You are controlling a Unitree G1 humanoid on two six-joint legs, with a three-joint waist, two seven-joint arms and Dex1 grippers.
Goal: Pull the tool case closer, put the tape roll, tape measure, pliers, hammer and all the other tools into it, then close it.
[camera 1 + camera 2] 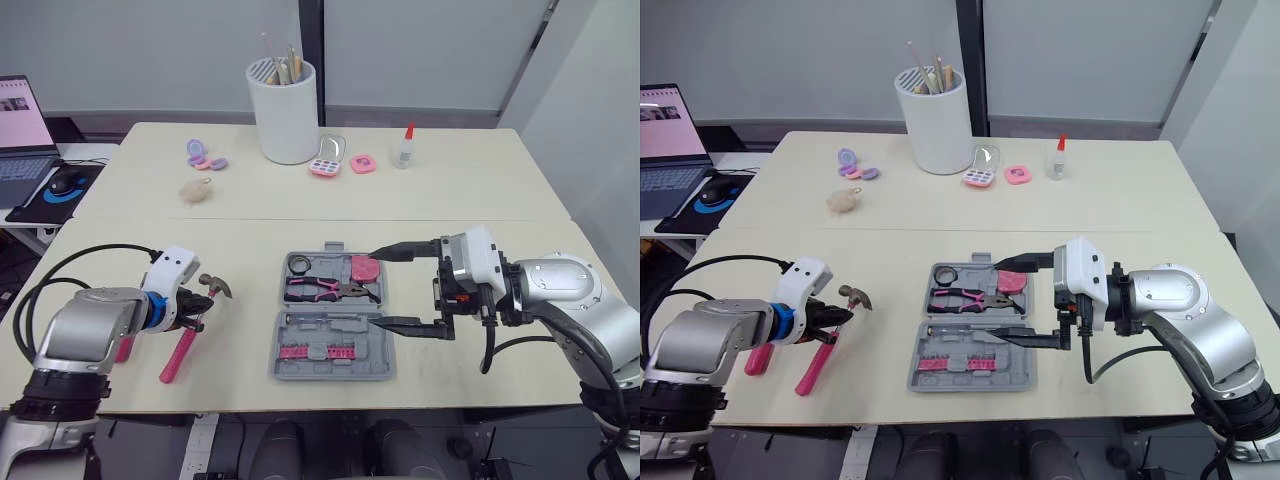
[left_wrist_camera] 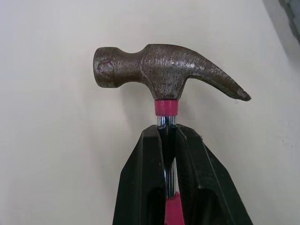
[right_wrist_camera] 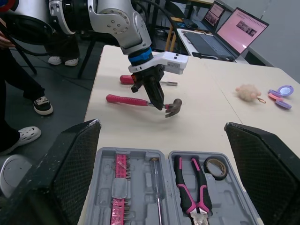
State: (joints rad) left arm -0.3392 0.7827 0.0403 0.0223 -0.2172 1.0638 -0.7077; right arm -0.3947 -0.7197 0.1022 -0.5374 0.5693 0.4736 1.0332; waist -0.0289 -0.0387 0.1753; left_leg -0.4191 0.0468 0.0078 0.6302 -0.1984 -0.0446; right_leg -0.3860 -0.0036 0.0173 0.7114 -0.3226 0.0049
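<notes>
A: Where the grey plastic tool case (image 1: 378, 358) lies open, mid-front of the pale surface (image 1: 450, 190), what sits inside?

B: Far half: black tape roll (image 1: 298, 264) at the left end, pink-and-black pliers (image 1: 325, 290) along the middle, pink round tape measure (image 1: 366, 268) at the right end. Near half: row of pink bits (image 1: 320, 352), and a slim steel screwdriver (image 3: 155, 187) by the hinge.

A: Right side?

B: Right pincer (image 1: 375, 290) spread wide at the case's right end, fingers pointing left. One finger over the tape-measure end, the other along the near half's right edge. Holding nothing. Contact with the case: cannot tell.

A: Hammer?

B: Pink-handled claw hammer (image 1: 185, 345) with a rusty steel head, outside the case, well to its left. Left pincer (image 2: 168, 133) pinching its neck just below the head; the head points toward the case. The head is clear of the surface.

A: Other loose tools?

B: Red-handled screwdriver (image 3: 140, 81), flat on the surface just beside the hammer, on the side away from the case.

A: Further out?

B: Along the far edge: white cylindrical holder (image 1: 285, 115) with sticks in it, small white glue bottle (image 1: 404, 148) to its right, pink palette box (image 1: 328, 160) between them. Fluffy beige ball (image 1: 197, 190) far left. Open laptop (image 1: 20, 130) on a side desk past the left edge.
</notes>
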